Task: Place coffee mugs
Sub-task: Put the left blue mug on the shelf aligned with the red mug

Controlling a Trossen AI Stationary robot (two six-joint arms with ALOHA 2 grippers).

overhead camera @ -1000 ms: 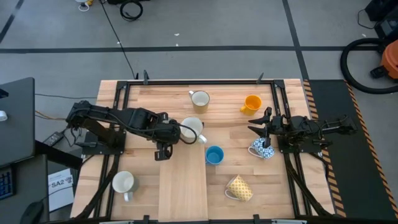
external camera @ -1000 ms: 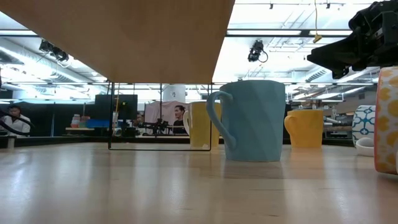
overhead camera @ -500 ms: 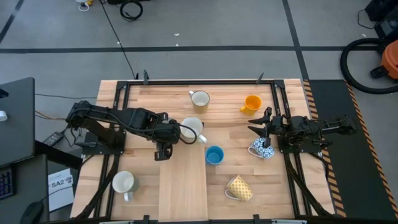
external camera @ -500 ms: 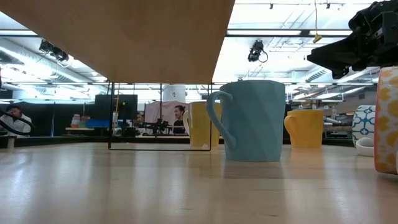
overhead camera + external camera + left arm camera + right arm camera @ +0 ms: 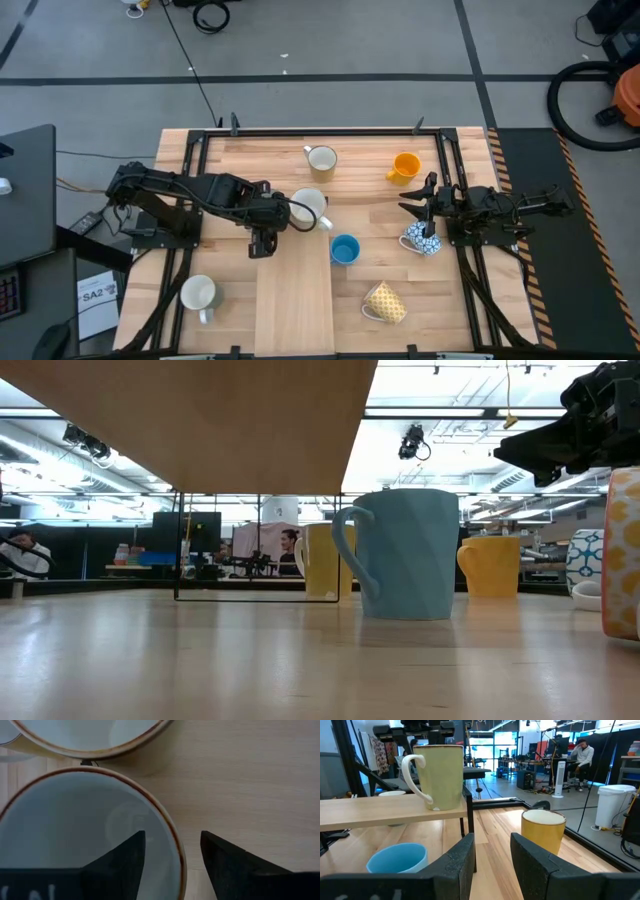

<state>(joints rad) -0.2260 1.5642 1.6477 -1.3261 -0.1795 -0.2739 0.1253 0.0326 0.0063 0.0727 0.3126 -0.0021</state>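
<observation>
The left gripper (image 5: 170, 865) is over a white mug (image 5: 309, 207) near the middle of the tabletop (image 5: 290, 290). Its fingers are a little open, with one finger inside the mug and one outside, so the rim (image 5: 172, 845) sits between them. They do not look closed on it yet. Another cream rim (image 5: 90, 745) lies just beside this mug. If the fingers close crooked, the thin rim could slip out, and the mug could tip and bump that neighbour or the blue mug (image 5: 344, 249) close by.

The right gripper (image 5: 492, 852) waits on the right side, right above the blue-and-white mug (image 5: 420, 240). Its fingers are a little open and hold nothing. A drop there could knock that mug.

The orange mug (image 5: 405, 165) and a cream mug (image 5: 321, 158) stand at the far side. The yellow patterned mug (image 5: 385, 302) lies tipped at the near side, so it could roll if bumped
</observation>
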